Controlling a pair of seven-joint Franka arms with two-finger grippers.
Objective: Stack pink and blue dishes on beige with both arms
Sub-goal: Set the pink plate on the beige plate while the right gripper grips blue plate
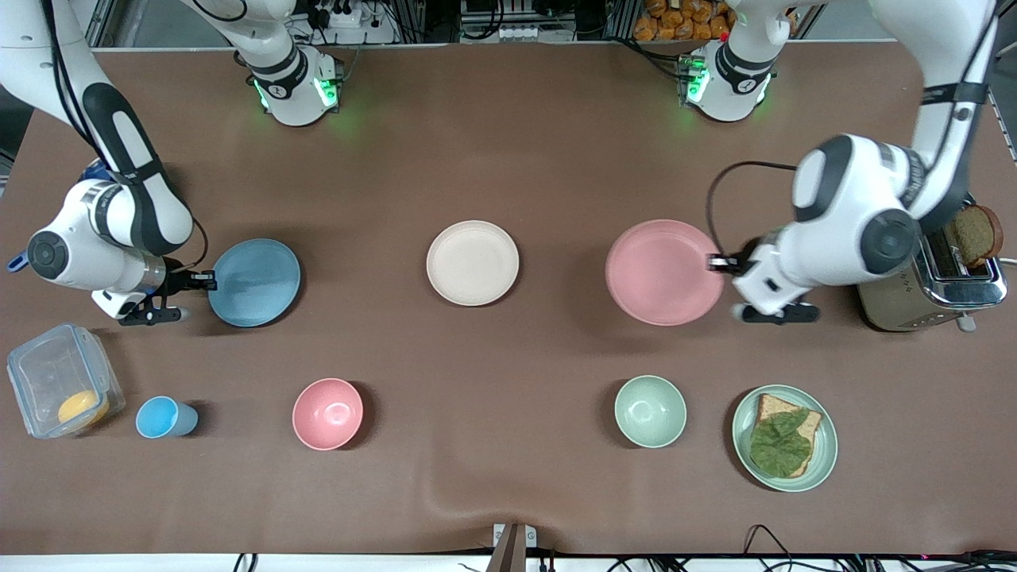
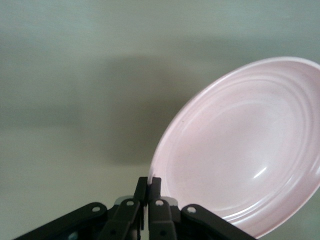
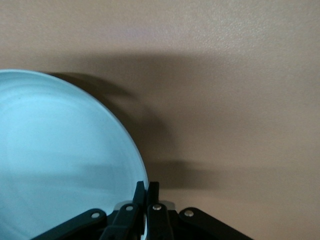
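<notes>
Plates (image 1: 664, 272) — four; bowls (image 1: 327, 413) — two

1. Both arms: glossy white shells, black round joint caps
2. Bases glow green
3. Black cable loops by left gripper (image 1: 719, 264)
4. Right gripper (image 1: 208, 280) black, silver screws

Along the tabletop edge nearest the front camera I see a clear plastic lidded container (image 1: 63, 380) holding something orange, a small blue cup (image 1: 163, 417), a deep pink bowl (image 1: 327, 413), a pale green bowl (image 1: 650, 411) and a pale green plate (image 1: 823, 465) carrying bread (image 1: 775, 409) topped with a green leaf (image 1: 779, 445). At the left arm's end I see a chrome toaster (image 1: 933, 290) with a dark bread slice (image 1: 976, 234).
</notes>
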